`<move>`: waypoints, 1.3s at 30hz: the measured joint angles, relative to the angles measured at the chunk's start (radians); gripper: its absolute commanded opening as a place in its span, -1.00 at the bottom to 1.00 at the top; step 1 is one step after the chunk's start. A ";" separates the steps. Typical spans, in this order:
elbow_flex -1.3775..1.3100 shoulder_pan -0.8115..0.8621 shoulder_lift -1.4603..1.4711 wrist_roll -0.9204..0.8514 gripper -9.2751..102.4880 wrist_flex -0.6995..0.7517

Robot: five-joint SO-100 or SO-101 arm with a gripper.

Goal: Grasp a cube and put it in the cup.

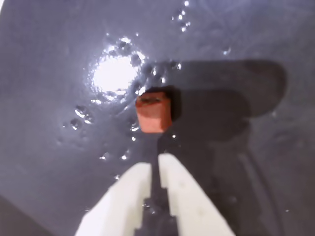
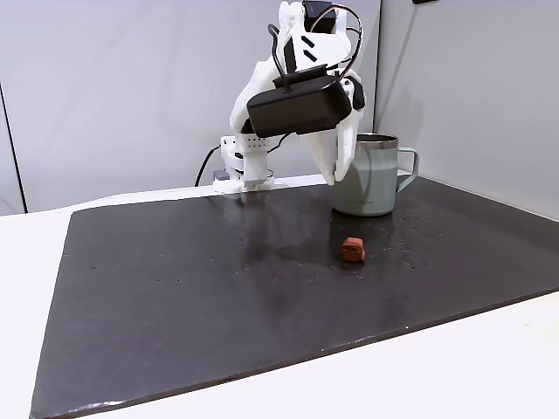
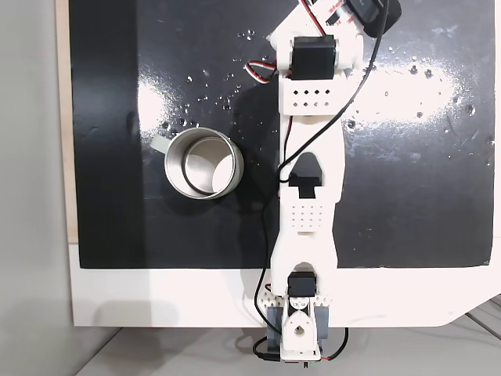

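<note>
One cube point(image 2: 353, 250) lies on the dark mat point(image 2: 175, 288), out in front of the cup point(image 2: 365, 179) and apart from it in a fixed view. It rests free on the surface, untouched.

Going left to right in that view: bare mat, then the arm's base, then the gripper point(image 2: 342, 175) hanging above the mat just left of the cup, then the cup's handle. The gripper hangs there, by my judgement, to line up over the cube before descending.

From the wrist view the cube point(image 1: 153, 113) sits just beyond the white fingertips point(image 1: 140, 172), which stand nearly together and hold nothing.

Looking straight down, the other fixed view shows the cup's hollow interior point(image 3: 205, 164), which looks empty; the side view cannot show that.
</note>
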State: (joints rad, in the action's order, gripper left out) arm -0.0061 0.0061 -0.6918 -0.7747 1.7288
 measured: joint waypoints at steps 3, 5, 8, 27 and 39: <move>0.000 -0.011 0.014 -0.046 -0.82 -0.002; 0.000 -0.014 0.020 -0.077 -0.83 -0.002; 0.000 -0.014 0.020 -0.115 -0.83 -0.002; -0.144 -0.020 0.156 -0.031 -0.21 0.008; -0.147 -0.006 0.186 0.018 -0.21 0.020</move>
State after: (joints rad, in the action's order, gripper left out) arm -0.1534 0.0000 -0.5062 -0.7563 1.7487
